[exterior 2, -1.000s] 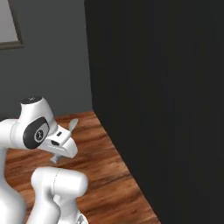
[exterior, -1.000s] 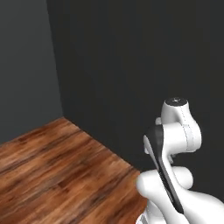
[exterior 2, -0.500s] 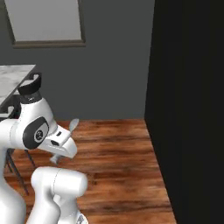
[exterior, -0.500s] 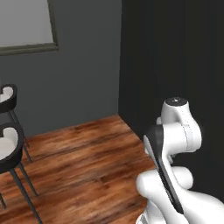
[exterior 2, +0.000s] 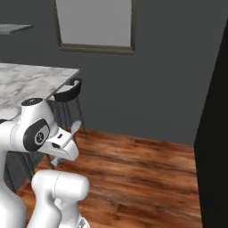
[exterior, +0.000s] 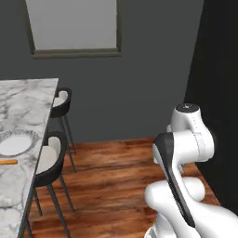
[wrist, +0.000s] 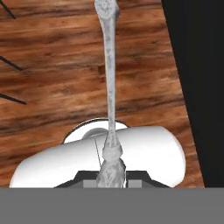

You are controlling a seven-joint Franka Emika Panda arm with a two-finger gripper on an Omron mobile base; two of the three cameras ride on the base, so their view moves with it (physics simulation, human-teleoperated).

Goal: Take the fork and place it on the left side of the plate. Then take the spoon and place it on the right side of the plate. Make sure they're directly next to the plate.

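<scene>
Holding the spoon by its handle, claw closed on it above the wood floor | plate on the marble bench | fork just beside the plate

marble table carries the plate, with the fork at its 6 o'clock.

One plate, one fork and one spoon are present. Two stools stand at one marble table.
</scene>
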